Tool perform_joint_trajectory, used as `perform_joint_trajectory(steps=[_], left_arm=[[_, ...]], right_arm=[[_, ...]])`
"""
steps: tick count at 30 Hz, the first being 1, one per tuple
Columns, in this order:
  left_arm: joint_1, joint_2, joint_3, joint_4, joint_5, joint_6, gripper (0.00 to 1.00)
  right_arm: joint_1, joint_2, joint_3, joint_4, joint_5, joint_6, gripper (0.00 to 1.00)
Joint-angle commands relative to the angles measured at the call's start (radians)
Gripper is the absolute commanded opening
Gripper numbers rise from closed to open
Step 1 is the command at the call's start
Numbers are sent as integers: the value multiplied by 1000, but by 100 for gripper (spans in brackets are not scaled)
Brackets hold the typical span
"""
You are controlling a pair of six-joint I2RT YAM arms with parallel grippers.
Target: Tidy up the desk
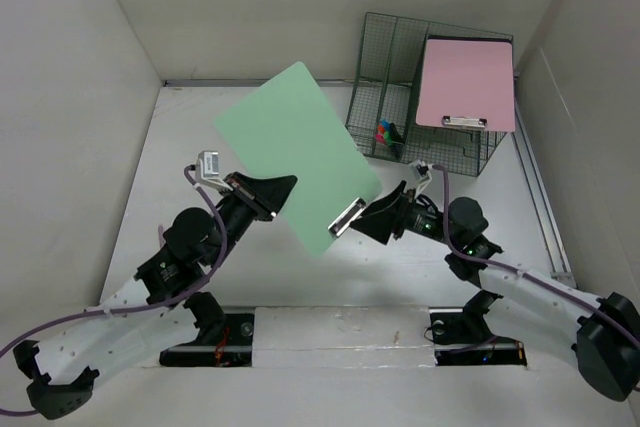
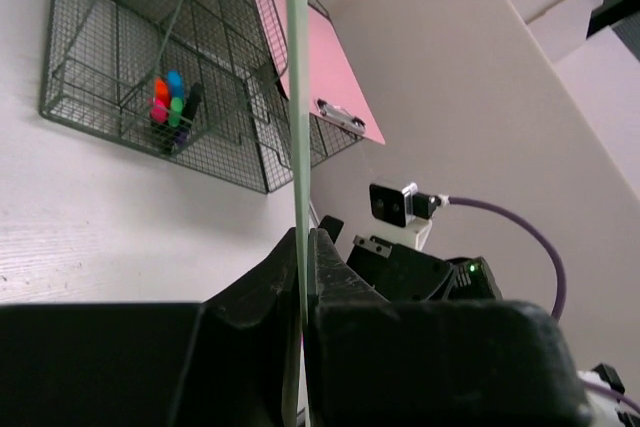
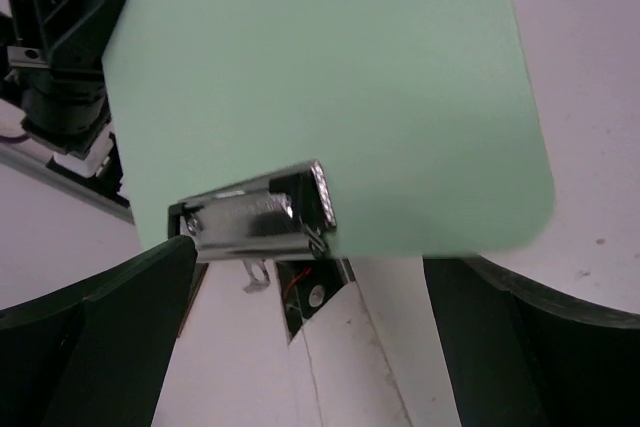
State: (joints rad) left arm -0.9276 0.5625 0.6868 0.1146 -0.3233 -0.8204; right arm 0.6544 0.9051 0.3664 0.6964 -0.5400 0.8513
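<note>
Left gripper [image 1: 277, 190]: clenched on green clipboard [image 1: 298, 147], held aloft over mid-desk [image 1: 180, 162]. Right gripper [image 1: 372, 215]: released, beside clip [image 1: 345, 217]. Step: racking. Next, likely: carry to mesh rack [image 1: 385, 57], far-right corner, beside pink clipboard [image 1: 466, 82].

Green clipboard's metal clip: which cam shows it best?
Right wrist: the clip fills the centre, close up. Top external shows it small at the clipboard's near edge. Left wrist sees the board edge-on, no clip.
</note>
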Motion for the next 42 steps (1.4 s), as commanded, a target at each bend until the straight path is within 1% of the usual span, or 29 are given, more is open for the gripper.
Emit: perform_joint_trajectory(steps=[1, 6, 9, 10, 13, 14, 18, 19, 23, 24, 26, 28, 29, 30, 31, 32, 34, 35, 37, 38, 40, 41, 42], left_arm=[[3, 19, 22, 103, 90, 7, 0], [3, 34, 11, 117, 108, 7, 0], [3, 39, -3, 141, 122, 3, 0], [3, 39, 0, 148, 122, 4, 0], [3, 48, 7, 143, 118, 13, 0], [3, 47, 0, 149, 119, 9, 0], [3, 56, -15, 152, 110, 0, 0], [3, 57, -15, 142, 107, 3, 0], [3, 48, -39, 163, 102, -11, 0], [3, 51, -35, 157, 96, -10, 0], [3, 62, -18, 123, 93, -5, 0], [3, 62, -16, 120, 89, -5, 0], [3, 62, -16, 120, 87, -3, 0], [3, 66, -10, 116, 86, 1, 0], [3, 71, -10, 112, 86, 3, 0], [3, 76, -9, 108, 87, 9, 0], [3, 80, -13, 106, 86, 4, 0], [3, 79, -26, 112, 86, 1, 0], [3, 77, -30, 114, 82, 0, 0], [3, 76, -27, 111, 79, 6, 0], [3, 68, -33, 103, 63, 9, 0], [3, 57, -46, 105, 55, 3, 0], [3, 50, -52, 103, 37, -3, 0]], right_arm=[[-10, 41, -1, 239, -100, 18, 100], [-10, 73, 11, 288, -86, 12, 100], [-10, 103, 16, 336, -119, 25, 100], [-10, 112, 9, 374, -118, 46, 98], [-10, 112, -29, 458, -87, 77, 90], [-10, 113, -32, 469, -83, 81, 85], [-10, 121, -50, 531, -25, 121, 80], [-1, 129, -55, 575, -14, 143, 79], [19, 182, -89, 695, 41, 204, 69], [19, 192, -93, 719, 72, 215, 68], [31, 210, -95, 785, 84, 244, 67], [42, 233, -89, 821, 103, 259, 69], [51, 238, -86, 819, 115, 264, 71], [60, 244, -83, 818, 165, 275, 68], [60, 244, -83, 816, 166, 278, 68], [70, 247, -80, 818, 176, 282, 59], [70, 258, -66, 821, 175, 285, 48], [79, 259, -61, 822, 176, 287, 35], [79, 259, -49, 816, 176, 285, 22], [88, 261, -47, 812, 176, 285, 14], [88, 256, -41, 798, 169, 279, 7], [88, 252, -41, 796, 167, 281, 1], [88, 247, -41, 792, 176, 282, 0]])
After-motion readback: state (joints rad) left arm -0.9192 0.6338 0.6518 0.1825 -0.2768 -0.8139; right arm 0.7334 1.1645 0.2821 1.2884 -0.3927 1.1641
